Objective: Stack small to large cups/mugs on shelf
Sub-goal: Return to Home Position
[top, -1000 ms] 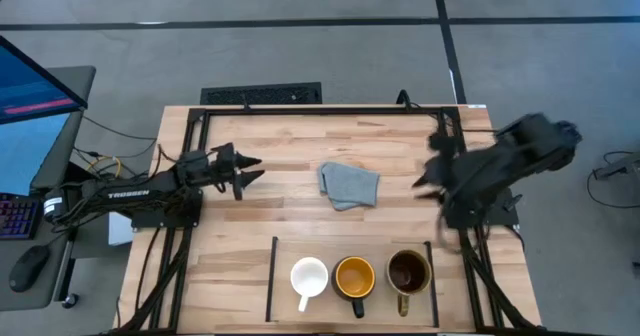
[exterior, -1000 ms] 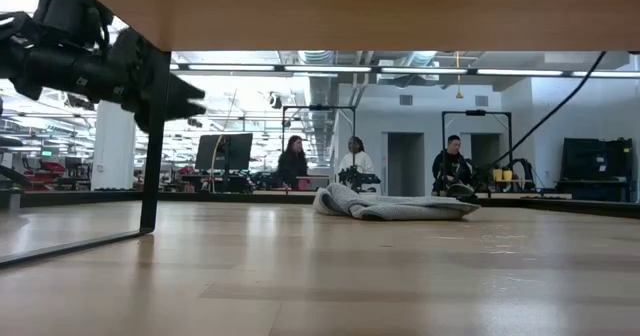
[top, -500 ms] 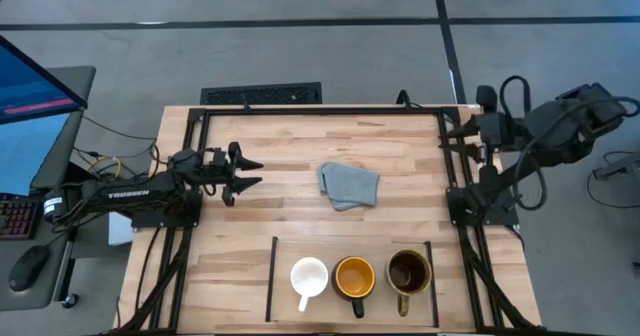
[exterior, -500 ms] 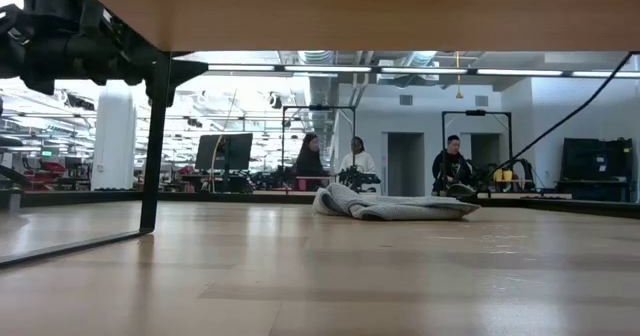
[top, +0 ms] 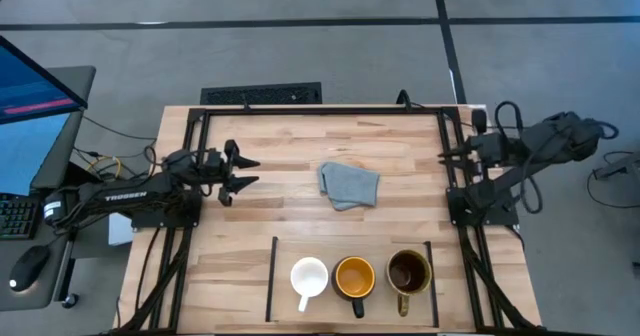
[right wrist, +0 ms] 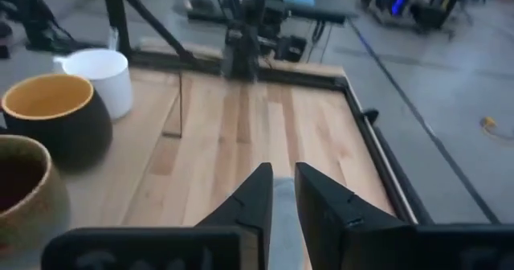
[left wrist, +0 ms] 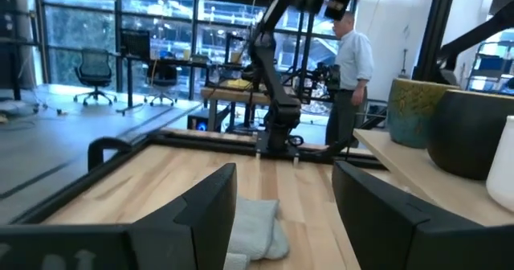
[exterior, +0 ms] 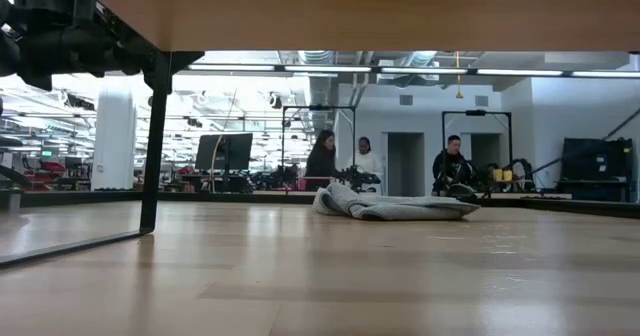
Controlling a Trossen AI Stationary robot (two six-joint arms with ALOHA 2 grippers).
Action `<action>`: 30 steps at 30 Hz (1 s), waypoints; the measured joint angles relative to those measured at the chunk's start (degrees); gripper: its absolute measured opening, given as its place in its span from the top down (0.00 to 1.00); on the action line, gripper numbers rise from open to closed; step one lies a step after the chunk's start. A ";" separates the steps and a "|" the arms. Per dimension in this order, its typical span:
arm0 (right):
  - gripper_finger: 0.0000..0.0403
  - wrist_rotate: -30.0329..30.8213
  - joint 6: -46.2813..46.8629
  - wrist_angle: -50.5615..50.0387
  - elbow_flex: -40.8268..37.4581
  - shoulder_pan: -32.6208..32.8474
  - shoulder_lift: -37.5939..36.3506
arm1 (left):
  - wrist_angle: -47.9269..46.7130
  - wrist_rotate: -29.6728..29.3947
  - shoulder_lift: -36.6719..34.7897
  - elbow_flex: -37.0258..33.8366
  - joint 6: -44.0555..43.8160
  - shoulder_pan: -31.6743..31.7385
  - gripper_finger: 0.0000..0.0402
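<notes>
Wooden shelf [top: 350, 248] at the tabletop [top: 290, 136] edge holds white mug [top: 309, 276], dark mug [top: 354, 276] and brown mug [top: 408, 272] in a row. Grey cloth [top: 349, 185] lies between arms. Left tool [top: 250, 172] spread, right tool [top: 445, 156] nearly pressed together, both well apart from mugs.

Three mugs stand in a row on the shelf [top: 350, 248] at the table's [top: 290, 136] near edge, between two black bars: white mug [top: 309, 275], dark mug [top: 354, 275] with a yellow inside, brown mug [top: 408, 271]. A grey cloth [top: 348, 185] lies mid-table. The left gripper [top: 246, 172], fingers spread, hangs over the left side; the right gripper [top: 447, 154] is at the right edge.
</notes>
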 joint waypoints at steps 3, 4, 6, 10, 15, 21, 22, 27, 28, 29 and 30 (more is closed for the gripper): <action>0.81 -0.03 -2.39 5.60 -8.60 -0.08 -6.12 | -0.11 -0.03 -0.33 0.00 1.53 -0.02 0.51; 0.81 -0.07 -3.11 7.44 -11.37 -0.10 -7.88 | -0.16 -0.03 -0.39 0.00 2.09 0.00 0.51; 0.81 -0.11 -4.19 11.24 -16.35 -0.10 -11.66 | -0.20 -0.04 -0.40 0.00 2.92 0.00 0.51; 0.81 0.03 -5.47 18.01 -24.79 -0.10 -18.88 | -0.45 -0.71 -0.40 0.00 5.04 0.00 0.51; 0.81 -0.05 -8.09 26.56 -33.49 -0.10 -24.63 | -0.59 -4.93 -0.39 0.00 5.19 0.00 0.51; 0.81 0.22 -15.80 36.44 -40.15 -1.29 -25.74 | -0.59 -4.60 -0.31 0.00 5.23 0.02 0.51; 0.81 0.24 -17.21 37.56 -40.81 -2.06 -25.74 | -0.61 -4.55 -0.26 0.00 5.23 0.02 0.51; 0.81 -0.17 -17.34 38.29 -41.86 -8.49 -25.82 | -0.87 -4.72 -0.27 0.00 6.74 0.04 0.51; 0.81 -0.50 -16.64 38.09 -41.88 -9.98 -25.86 | -0.87 -5.11 -0.29 0.00 7.03 0.04 0.51; 0.81 -1.17 -16.40 38.18 -41.88 -11.59 -25.92 | -0.87 -5.63 -0.38 0.00 7.18 0.04 0.51; 0.81 -2.03 -16.31 38.19 -41.88 -13.03 -25.94 | -0.99 -6.07 -0.74 0.00 7.22 0.04 0.51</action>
